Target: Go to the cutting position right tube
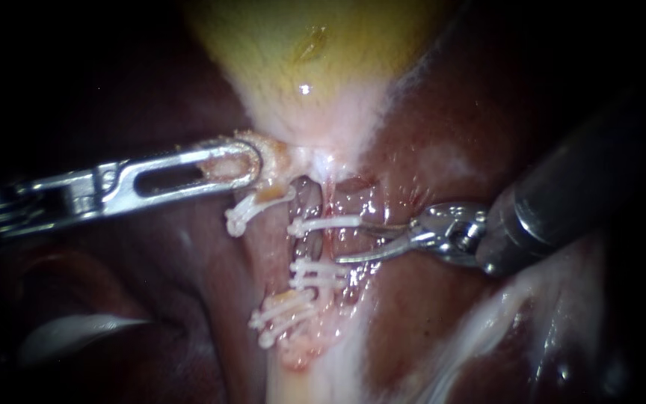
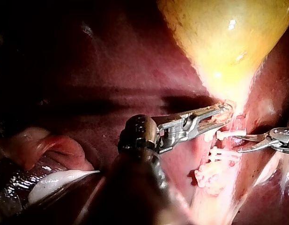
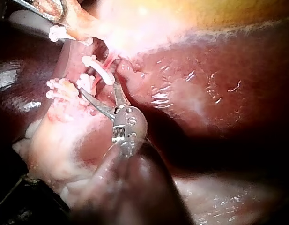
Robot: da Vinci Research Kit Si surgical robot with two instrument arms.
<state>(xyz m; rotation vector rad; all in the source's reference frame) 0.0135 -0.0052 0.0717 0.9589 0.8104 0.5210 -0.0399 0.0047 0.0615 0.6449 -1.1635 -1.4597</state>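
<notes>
Here, right instrument (image 1: 349,241), blades parted beside clipped tube (image 1: 312,243), left instrument (image 1: 250,161) gripping gallbladder (image 1: 308,67).

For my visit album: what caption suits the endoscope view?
Left instrument holds tissue below the gallbladder; right instrument, jaws open, poised at the clipped right tube.

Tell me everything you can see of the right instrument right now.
The right instrument has a dark shaft entering from the right, a shiny metal wrist and two thin, slightly curved blades. Its jaws stand open at the right tube, between the upper clip and the lower clips, gripping nothing. Whether the blades touch tissue is unclear.
</notes>
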